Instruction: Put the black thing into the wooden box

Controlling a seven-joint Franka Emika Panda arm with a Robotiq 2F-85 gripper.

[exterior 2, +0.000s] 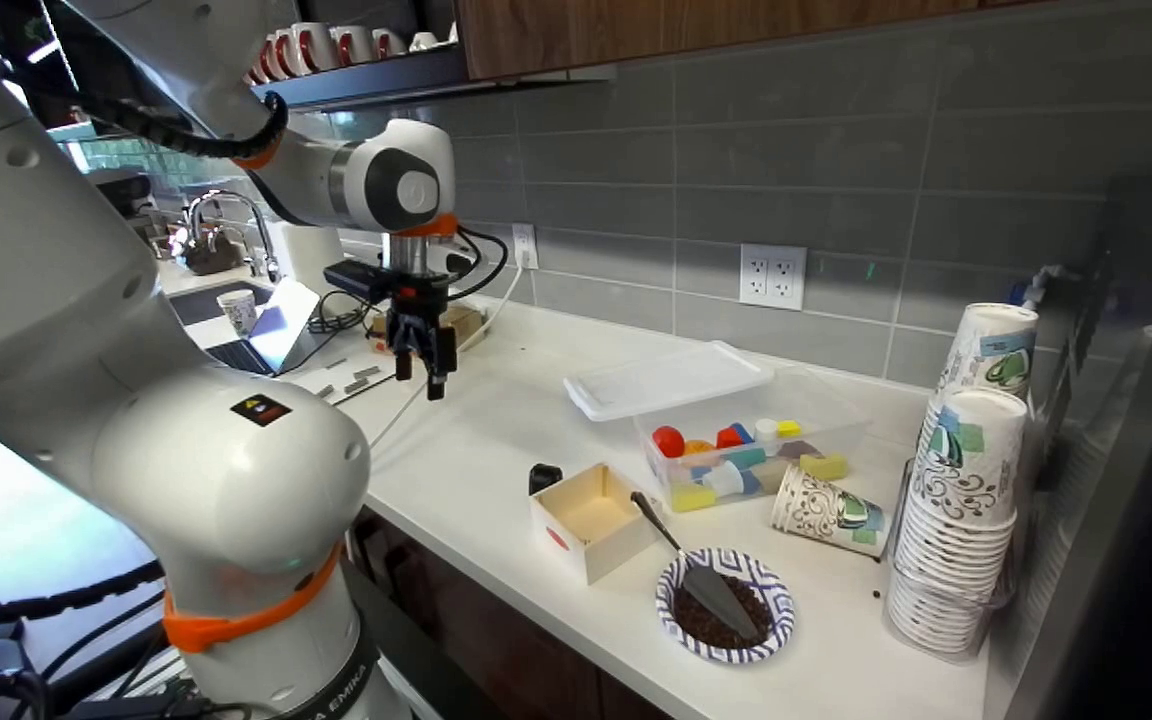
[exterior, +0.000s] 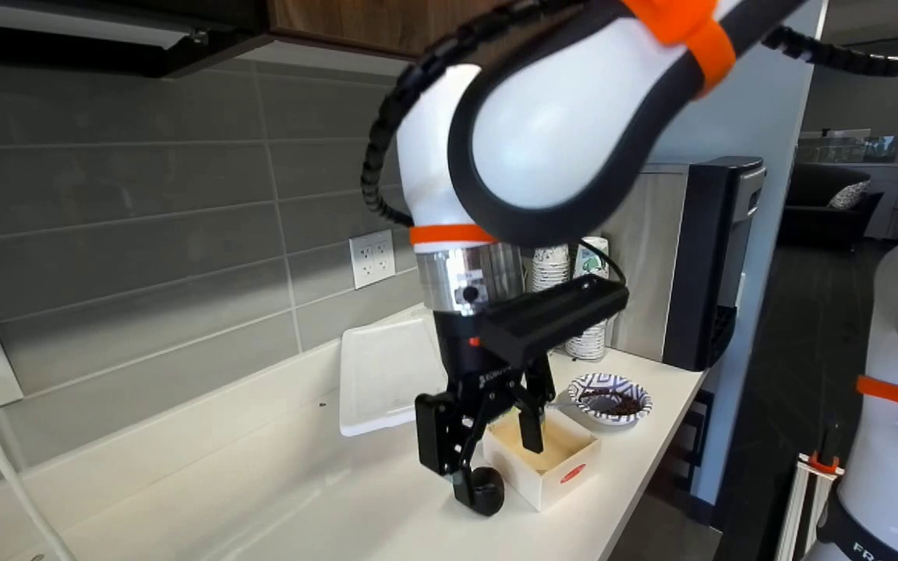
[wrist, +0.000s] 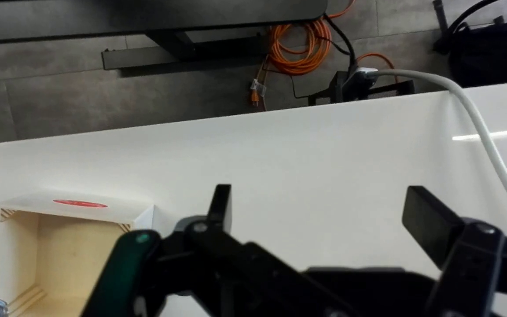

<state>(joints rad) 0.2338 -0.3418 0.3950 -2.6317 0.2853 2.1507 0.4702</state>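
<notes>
The black thing is small and roundish and sits on the counter beside the wooden box. It also shows in an exterior view, partly behind a finger of my gripper. It does not show in the wrist view. The wooden box is shallow, open on top and empty, with a red oval on one side. It also shows in the wrist view at lower left. My gripper is open and empty, above the counter and apart from both. In the wrist view its fingers stand wide with bare counter between them.
A patterned dish with dark grains and a spatula stands beside the box. Behind are a clear bin of coloured toys and a white lid. Tall cup stacks and a tipped cup stack stand beyond. A white cable crosses the counter.
</notes>
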